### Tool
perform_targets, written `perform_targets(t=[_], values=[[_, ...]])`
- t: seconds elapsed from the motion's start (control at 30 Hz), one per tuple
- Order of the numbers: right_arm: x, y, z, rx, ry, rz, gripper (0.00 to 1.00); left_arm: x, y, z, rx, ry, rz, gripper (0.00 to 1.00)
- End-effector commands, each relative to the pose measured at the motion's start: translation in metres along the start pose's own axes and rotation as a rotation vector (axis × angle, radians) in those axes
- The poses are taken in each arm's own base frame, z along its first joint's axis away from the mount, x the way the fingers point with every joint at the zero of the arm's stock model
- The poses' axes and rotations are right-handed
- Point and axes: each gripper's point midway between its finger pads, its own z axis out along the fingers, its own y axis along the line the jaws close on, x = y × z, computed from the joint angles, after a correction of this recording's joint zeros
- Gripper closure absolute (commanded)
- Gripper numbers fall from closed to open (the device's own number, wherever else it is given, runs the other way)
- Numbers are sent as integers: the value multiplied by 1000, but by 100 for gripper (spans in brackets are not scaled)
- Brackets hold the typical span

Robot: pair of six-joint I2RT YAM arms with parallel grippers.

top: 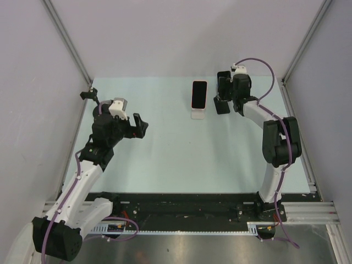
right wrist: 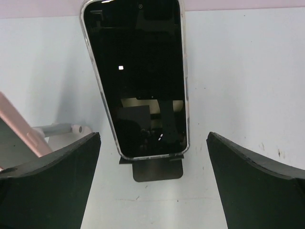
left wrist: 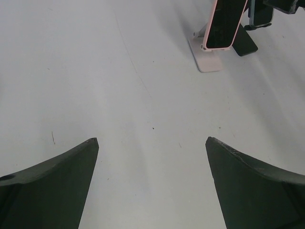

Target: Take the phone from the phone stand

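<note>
Nothing is done yet: 2 phones are on the desk point(top: 165, 154) and both sit on their stands. The clear-cased phone point(right wrist: 138, 76) leans back on its black stand point(right wrist: 157, 169), screen dark, bottom edge resting on the stand's lip. Just to its left the pink-cased phone point(top: 199, 94) is propped on a white stand point(top: 198, 114). The pair stands close to the far edge, a little right of the middle.

The right tool point(right wrist: 153, 143) is lined up on the clear-cased phone, so I judge that one to be the target. Its fingers are spread wide with nothing in them. The phone is still ahead of the fingertips and neither finger appears to touch it. The whole job remains: close in, grip the phone by its sides, lift it off the lip and carry it away from the stand.

The right arm point(top: 280, 143) reaches from the near right corner, elbow bent over the right side of the desk. Its wrist is up by the far edge and pitched down at the screen. The left arm point(top: 82, 176) leans over the left side of the desk. The left tool point(left wrist: 152, 143) hangs wide and unloaded above bare desk, pointing across toward the 2 stands but well apart from them.
</note>
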Motion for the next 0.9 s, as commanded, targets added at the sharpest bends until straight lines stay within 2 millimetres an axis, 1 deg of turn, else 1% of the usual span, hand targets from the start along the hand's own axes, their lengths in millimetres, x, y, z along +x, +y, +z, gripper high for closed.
perform_targets(t=[0.0, 0.07, 0.23, 0.6, 0.67, 0.73, 0.87], values=[[-27, 2, 18, 8, -86, -6, 0, -14, -5, 0, 19, -45, 55, 0], [-29, 3, 22, 6, -90, -9, 0, -14, -5, 1, 20, -44, 57, 0], [-21, 3, 32, -1, -74, -12, 0, -13, -5, 1, 20, -41, 58, 0], [-13, -1, 39, -12, -52, -18, 0, -10, -5, 2, 23, -31, 61, 0], [-13, 1, 40, -19, -50, -22, 0, -11, -6, 2, 24, -34, 61, 0], [-11, 1, 42, -21, -45, -31, 3, -11, -5, 2, 23, -33, 64, 0], [-12, 6, 44, -26, -45, -56, 10, -10, -6, 2, 24, -33, 63, 0]])
